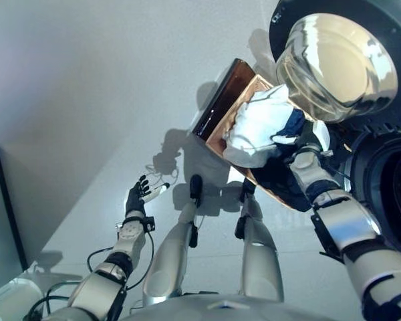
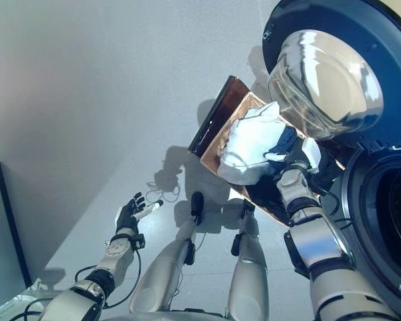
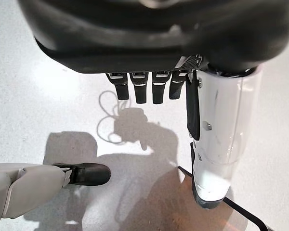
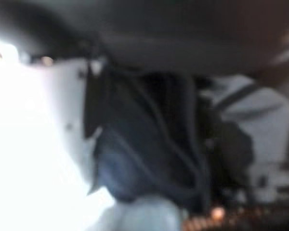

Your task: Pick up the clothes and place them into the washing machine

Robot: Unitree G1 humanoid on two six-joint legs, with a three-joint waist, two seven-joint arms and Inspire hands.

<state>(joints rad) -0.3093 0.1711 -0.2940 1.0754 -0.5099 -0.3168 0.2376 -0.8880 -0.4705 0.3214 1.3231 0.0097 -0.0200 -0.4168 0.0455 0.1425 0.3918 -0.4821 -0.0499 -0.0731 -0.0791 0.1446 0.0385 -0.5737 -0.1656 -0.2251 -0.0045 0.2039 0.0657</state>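
Observation:
A brown basket [image 1: 219,110] stands tilted on the pale floor beside the washing machine. A white cloth [image 1: 259,127] is bunched in it, with a dark blue cloth [image 1: 295,124] against it on the machine's side. My right hand [image 1: 310,143] reaches into the basket at the dark blue cloth, which fills the blurred right wrist view [image 4: 149,144]. The machine's round glass door [image 1: 337,63] stands swung out above the basket. Its dark drum opening [image 1: 395,194] is at the far right. My left hand [image 1: 136,198] hangs open over bare floor, far from the basket, holding nothing.
A dark upright panel edge [image 1: 5,207] stands at the far left. Pale floor [image 1: 87,100] spreads out left of the basket. The machine's dark front [image 2: 377,200] closes off the right side.

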